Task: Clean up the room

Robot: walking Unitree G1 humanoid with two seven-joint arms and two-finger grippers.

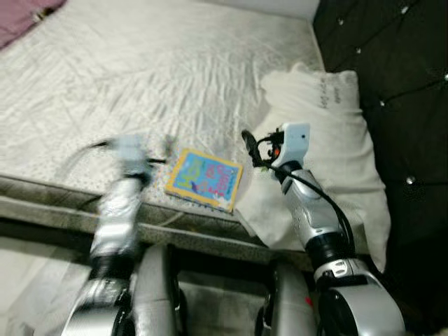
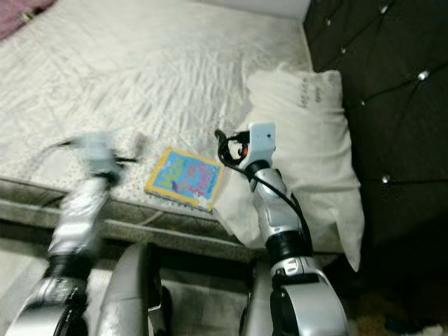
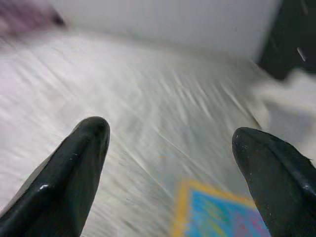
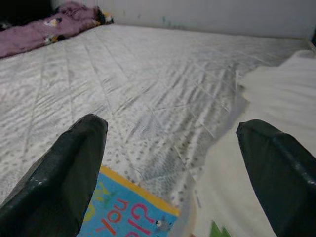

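Cleanup looks barely started. The children's book (image 1: 204, 178) lies flat on the mattress (image 1: 140, 77), close to its near edge and not yet picked up. It sits just beside the white pillow (image 1: 329, 147), which lies crooked against the dark tufted headboard (image 1: 399, 91).

Your left hand (image 3: 170, 163) hovers over the mattress just left of the book, fingers (image 3: 74, 168) spread wide apart and holding nothing. That arm is motion-blurred in the head views, so its exact spot is rough.

Your right hand (image 4: 173, 173) is over the gap between book and pillow, fingers (image 4: 69, 168) also wide apart and empty. In the right wrist view the book's yellow-edged corner sits between the fingers.

A purple blanket (image 4: 44, 27) is bunched at the far corner of the mattress, still untidied.

What's left, by my read: grab the book, put it away, straighten the pillow, deal with the blanket. The book lies flat on soft bedding, so you'll likely need to get a finger under an edge. I can't tell where the book should go.
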